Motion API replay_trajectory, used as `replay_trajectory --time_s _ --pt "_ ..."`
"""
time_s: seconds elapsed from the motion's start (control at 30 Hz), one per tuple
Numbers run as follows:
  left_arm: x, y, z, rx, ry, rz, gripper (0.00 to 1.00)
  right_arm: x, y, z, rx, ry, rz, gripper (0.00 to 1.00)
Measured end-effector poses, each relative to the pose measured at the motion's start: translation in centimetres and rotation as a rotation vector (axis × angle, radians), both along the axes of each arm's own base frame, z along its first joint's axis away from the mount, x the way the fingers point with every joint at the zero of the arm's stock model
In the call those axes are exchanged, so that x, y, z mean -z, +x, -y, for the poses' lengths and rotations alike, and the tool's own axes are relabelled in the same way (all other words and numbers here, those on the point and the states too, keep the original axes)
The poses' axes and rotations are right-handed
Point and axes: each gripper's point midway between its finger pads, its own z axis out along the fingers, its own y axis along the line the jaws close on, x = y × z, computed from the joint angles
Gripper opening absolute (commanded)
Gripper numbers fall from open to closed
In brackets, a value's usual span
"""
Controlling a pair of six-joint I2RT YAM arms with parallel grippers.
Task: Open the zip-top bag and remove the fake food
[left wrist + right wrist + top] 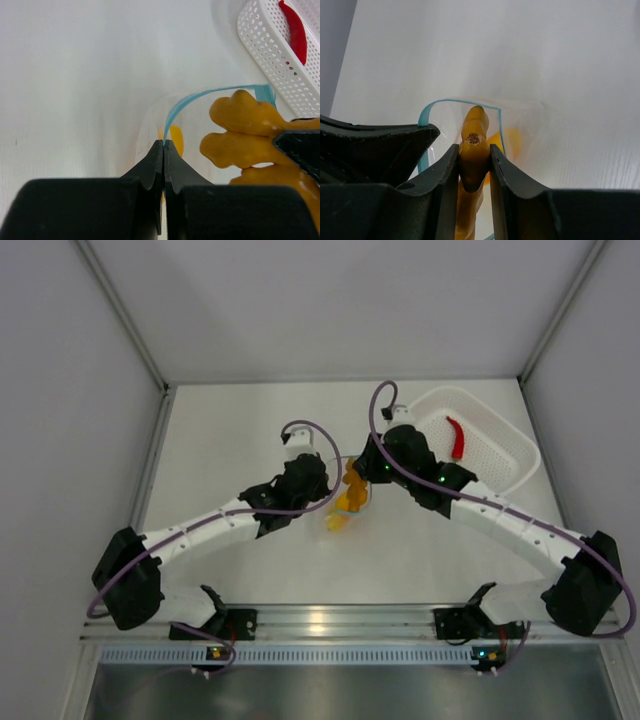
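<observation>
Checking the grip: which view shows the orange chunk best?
Right wrist: the orange chunk is clamped in the right gripper, close up. Left wrist shows its lumpy side; the top view, only a small orange patch between the arms.

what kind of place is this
Probably a robot test cell in a lab: a white table walled by plain panels, left arm and right arm bolted to a metal rail, toy chili in a basket.

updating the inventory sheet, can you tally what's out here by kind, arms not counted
fake food pieces: 3 (red chili, orange lumpy chunk, yellow-orange wedge)
zip-top bag: 1
white basket: 1
total: 5
</observation>
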Motion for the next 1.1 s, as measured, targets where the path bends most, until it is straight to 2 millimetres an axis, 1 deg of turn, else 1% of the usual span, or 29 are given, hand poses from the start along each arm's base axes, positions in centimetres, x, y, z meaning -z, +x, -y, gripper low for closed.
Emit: replay_trajectory --time_s 0.1,0.13,0.23,0.33,0.4,0.43,0.47,0.57,0.67,0.7,0.77,0.87,0.93,0.97,1.0,1.03,1.1 --pt "0.3 0.3 -0.3 -0.024 0.012 -0.003 0.00 -0.7 -0.3 1.1 -0.001 0.011 0.006 0.00" --pt "0.5 0.3 -0.3 -0.028 0.014 -0.005 0.00 -1.2 -0.3 1.6 0.003 0.024 0.011 0.00" --pt "0.7 0.4 -0.4 -0.039 0.019 -0.009 0.00 -3.4 0.0 4.2 0.041 0.068 0.045 0.00" --pt "0.7 0.4 -0.5 -0.045 0.018 -0.008 0.00 -6.1 1.1 7.9 0.117 0.114 0.106 0.00" --pt "0.7 0.4 -0.5 -0.046 0.018 -0.007 0.00 -6.9 2.0 10.5 0.175 0.124 0.130 0.00" --pt "0.7 0.4 -0.5 -0.046 0.018 -0.007 0.00 -7.0 2.4 11.4 0.190 0.126 0.132 0.00" --pt "0.7 0.4 -0.5 -0.046 0.017 -0.007 0.00 -7.1 3.4 13.7 0.255 0.119 0.140 0.00" --pt "0.6 0.4 -0.5 -0.043 0.016 -0.008 0.00 -6.3 5.1 18.1 0.372 0.100 0.128 0.00" --pt "0.4 0.2 -0.3 -0.034 0.007 -0.008 0.00 -5.2 6.5 21.3 0.453 0.096 0.101 0.03" --pt "0.3 0.2 -0.3 -0.031 0.004 -0.008 0.00 -4.6 7.2 22.7 0.488 0.095 0.090 0.04" --pt "0.0 0.1 -0.2 -0.024 -0.006 -0.006 0.00 -3.3 8.3 25.0 0.548 0.094 0.066 0.04" --pt "-0.3 -0.2 0.1 -0.006 -0.024 -0.009 0.00 -1.1 10.2 27.8 0.628 0.112 0.026 0.04" --pt "-0.4 -0.3 0.3 0.009 -0.031 -0.015 0.00 0.5 11.2 29.0 0.661 0.128 -0.005 0.04" --pt "-0.3 -0.4 0.5 0.017 -0.035 -0.018 0.00 1.7 11.8 29.4 0.677 0.133 -0.029 0.05" --pt "-0.3 -0.5 0.6 0.023 -0.037 -0.022 0.00 2.6 12.2 29.7 0.689 0.138 -0.047 0.09" --pt "-0.3 -0.6 0.7 0.031 -0.040 -0.025 0.00 3.7 12.7 29.9 0.700 0.141 -0.069 0.11" --pt "-0.3 -0.7 0.9 0.041 -0.044 -0.030 0.00 5.3 13.2 30.1 0.712 0.144 -0.107 0.13"
